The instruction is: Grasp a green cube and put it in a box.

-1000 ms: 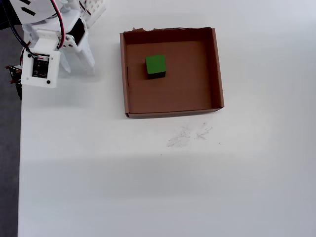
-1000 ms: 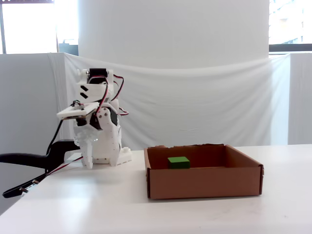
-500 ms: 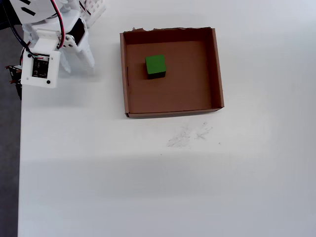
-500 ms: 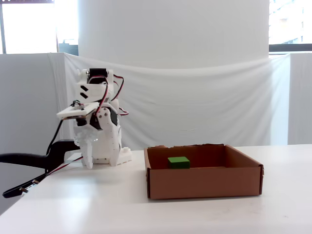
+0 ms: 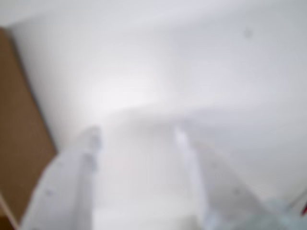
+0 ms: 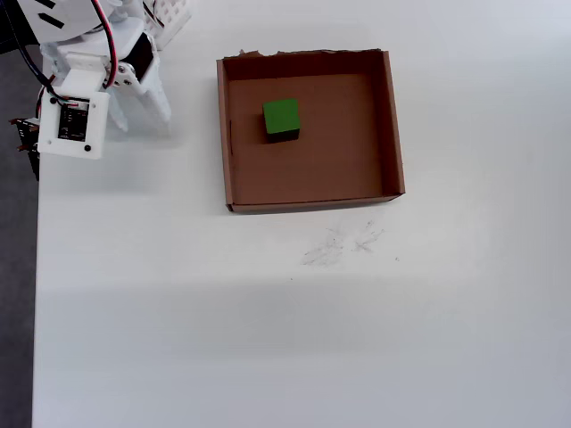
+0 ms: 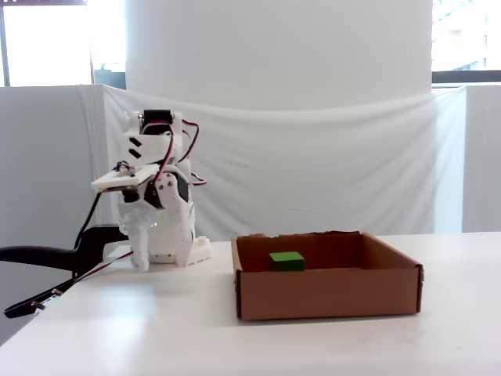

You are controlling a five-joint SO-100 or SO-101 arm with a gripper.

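Jaws stand parted and empty, gripper (image 6: 143, 111) folded down beside the arm base (image 7: 160, 235), consistent with a parked pose. Green cube (image 6: 281, 119) rests on the floor of the cardboard box (image 6: 393, 125), toward its ten o'clock corner overhead; placement appears complete.

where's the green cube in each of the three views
Wrist view: not in it; only the blurred gripper over white table and a brown strip at the left edge.
Overhead view: green cube in the upper left part of the box.
Fixed view: green cube inside the box, left of centre.
Shared landmark: the brown cardboard box.
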